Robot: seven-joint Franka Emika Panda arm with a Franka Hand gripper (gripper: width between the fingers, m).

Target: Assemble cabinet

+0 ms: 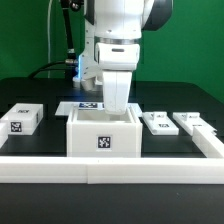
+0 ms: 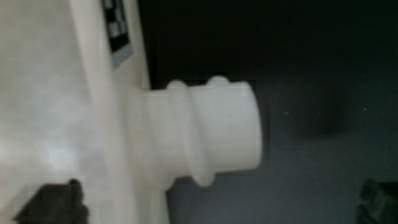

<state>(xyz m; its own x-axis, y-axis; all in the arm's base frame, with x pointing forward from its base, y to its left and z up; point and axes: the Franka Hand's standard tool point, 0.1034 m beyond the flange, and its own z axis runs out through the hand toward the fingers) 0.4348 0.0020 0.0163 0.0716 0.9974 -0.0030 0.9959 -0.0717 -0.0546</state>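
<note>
Right in the middle of the black bench (image 1: 40, 100) sits the cabinet (image 1: 103, 140) — an open-topped white box, upright, with one square black-and-white tag on the face toward the camera. The white robot arm (image 1: 118, 25) stands directly above it. Its pincer (image 1: 118, 100) hangs at the box's back rim, with the tips hidden behind the box in the exterior view.

The wrist view shows the pincer (image 2: 217, 205) released: its two dark fingertips (image 2: 54, 203) stand wide apart with nothing clamped between them. Beyond them is a white wall (image 2: 63, 110) carrying a sliver of a tag, and a short round stub (image 2: 210, 130) juts out of it over the dark bench — whether this wall belongs to the cabinet cannot be told.

On the exterior view's left lies a small white block (image 1: 21, 120) with several tags, well apart from the cabinet. On the exterior view's right lie two small white pieces (image 1: 158, 122), side by side. The marker board (image 1: 72, 107) lies flat just behind the cabinet. A low white rail (image 1: 150, 170) runs across the bench in front of the cabinet.
</note>
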